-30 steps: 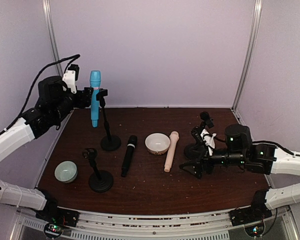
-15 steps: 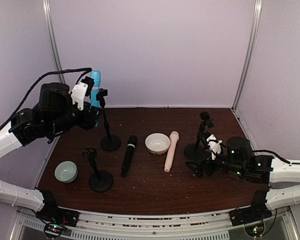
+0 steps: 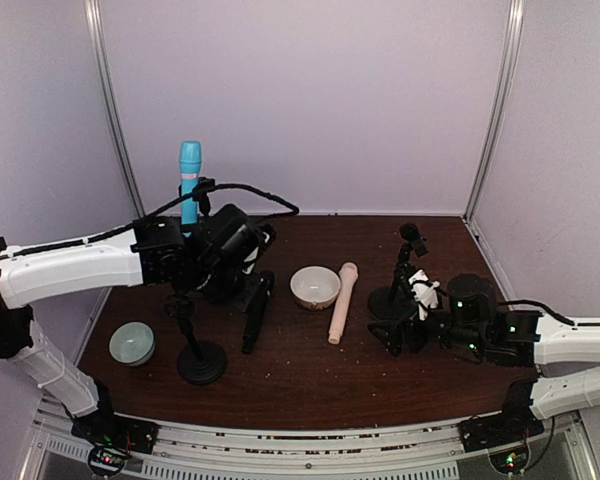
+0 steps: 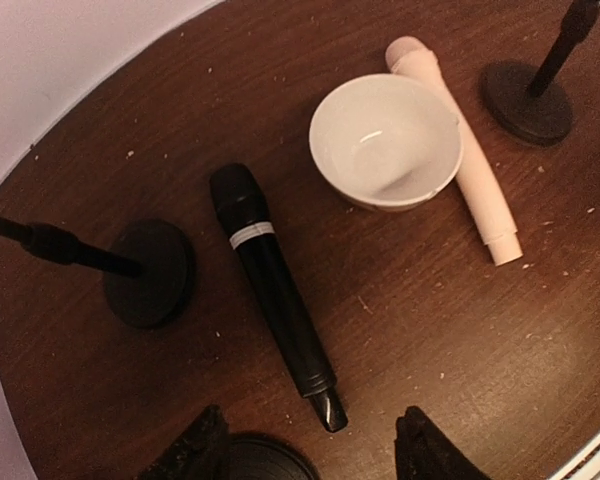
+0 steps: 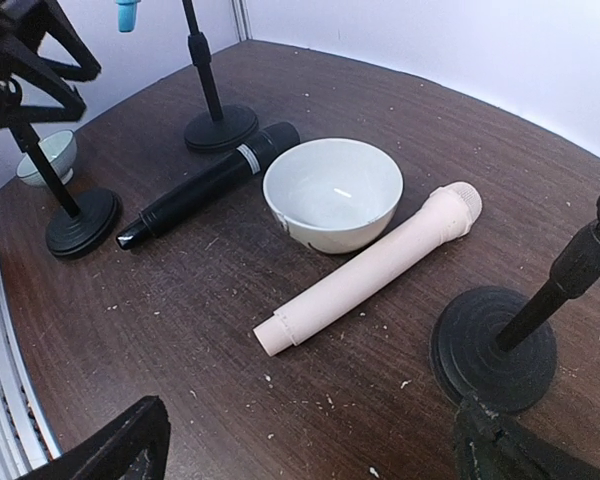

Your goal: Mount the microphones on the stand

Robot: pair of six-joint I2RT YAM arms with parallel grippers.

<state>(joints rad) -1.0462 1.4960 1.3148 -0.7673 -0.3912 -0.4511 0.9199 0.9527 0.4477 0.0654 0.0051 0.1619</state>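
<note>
Top external: three microphones [image 3: 189, 178] [image 3: 252, 328] [image 3: 340, 305], two bowls [image 3: 315, 288] [image 3: 132, 344]

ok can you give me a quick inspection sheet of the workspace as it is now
surface: dark wooden table, scattered pale crumbs
job's things: blue microphone upright in the rear stand clip; black microphone and cream-pink microphone lying flat; front stand and right stand empty
clutter: white bowl beside the cream-pink microphone; pale green bowl at left edge
grippers: left gripper open, above the black microphone; right gripper open, empty
cables: black cable arching over the left arm
surroundings: pale lilac walls, metal corner posts
</note>
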